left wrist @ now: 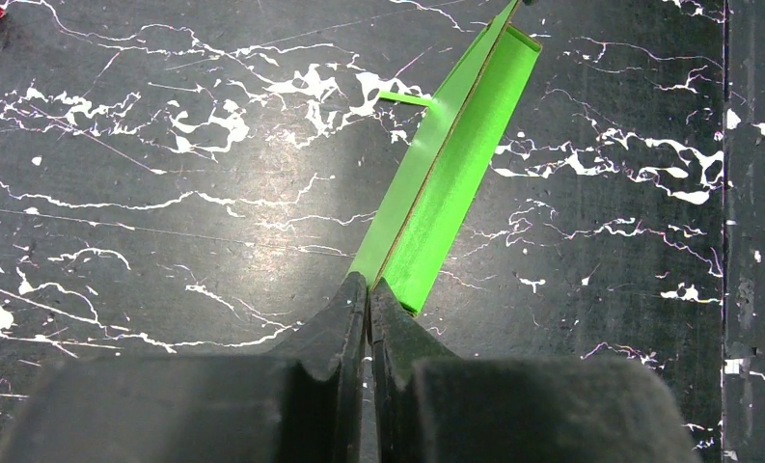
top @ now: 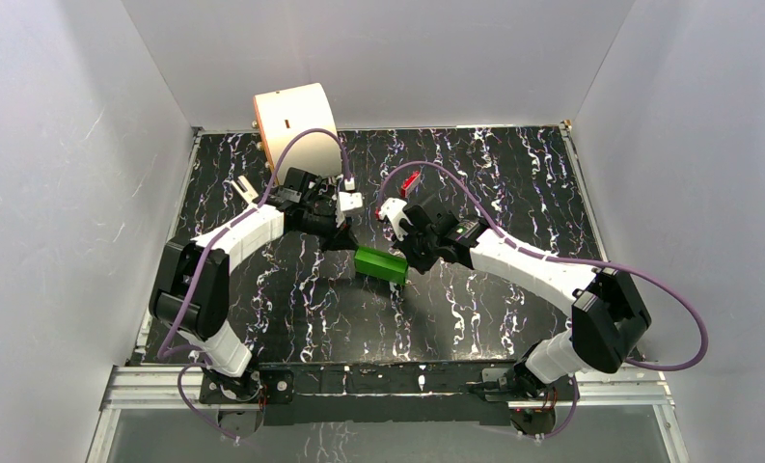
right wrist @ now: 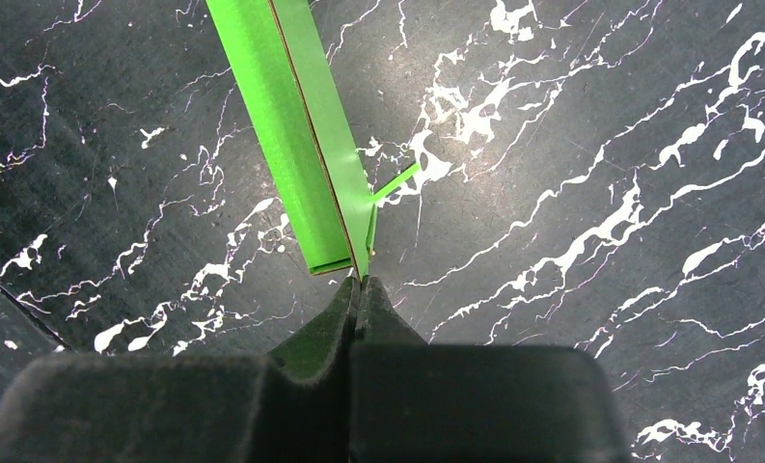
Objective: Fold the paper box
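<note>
2 hands, 1 box. Left hand [left wrist: 368,287] clamped on 1 end of the paper box [top: 380,263], right hand [right wrist: 359,283] pinched shut on the opposite end. Box spans between them at mid-desk, nearly flat, 1 thin tab [right wrist: 397,180] poking sideways. Lifted or resting: cannot tell. Judgement: move both ends together, no twist, so the crease closes straight and the thin card doesn't tear. White walls [top: 69,145] on 3 sides. Desk [top: 475,318] black, white-veined, glossy. Cream cylinder [top: 296,121] in the far-left corner; red block [top: 410,179] behind the right hand.
</note>
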`<state>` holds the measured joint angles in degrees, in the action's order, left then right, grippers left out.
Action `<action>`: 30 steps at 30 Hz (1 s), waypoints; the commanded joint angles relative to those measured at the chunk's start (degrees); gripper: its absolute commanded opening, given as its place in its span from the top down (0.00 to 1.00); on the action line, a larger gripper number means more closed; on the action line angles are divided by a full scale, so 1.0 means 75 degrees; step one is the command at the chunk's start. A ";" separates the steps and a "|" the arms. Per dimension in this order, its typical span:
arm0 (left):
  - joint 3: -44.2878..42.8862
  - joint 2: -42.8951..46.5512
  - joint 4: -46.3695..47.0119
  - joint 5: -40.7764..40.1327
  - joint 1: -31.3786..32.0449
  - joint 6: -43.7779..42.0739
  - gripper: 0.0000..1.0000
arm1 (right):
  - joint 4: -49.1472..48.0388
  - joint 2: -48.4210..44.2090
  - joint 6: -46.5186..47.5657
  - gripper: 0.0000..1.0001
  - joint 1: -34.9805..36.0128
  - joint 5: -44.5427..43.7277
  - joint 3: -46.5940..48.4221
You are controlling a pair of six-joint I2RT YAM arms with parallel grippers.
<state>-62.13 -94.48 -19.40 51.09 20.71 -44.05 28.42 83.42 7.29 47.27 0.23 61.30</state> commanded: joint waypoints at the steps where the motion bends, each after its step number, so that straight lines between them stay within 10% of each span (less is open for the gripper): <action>1: -0.0027 0.0224 0.0045 0.0008 -0.0045 0.0044 1.00 | -0.0087 -0.0185 -0.0070 1.00 -0.0003 0.0098 -0.0005; 30: 0.0263 0.0791 0.0597 0.0378 -0.0251 0.0117 0.81 | -0.0039 -0.0130 -0.0034 1.00 0.0003 0.0092 0.0056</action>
<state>-58.96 -91.81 -15.16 50.13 19.11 -41.76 28.34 83.42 7.27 47.27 0.21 61.30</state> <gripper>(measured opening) 0.210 0.032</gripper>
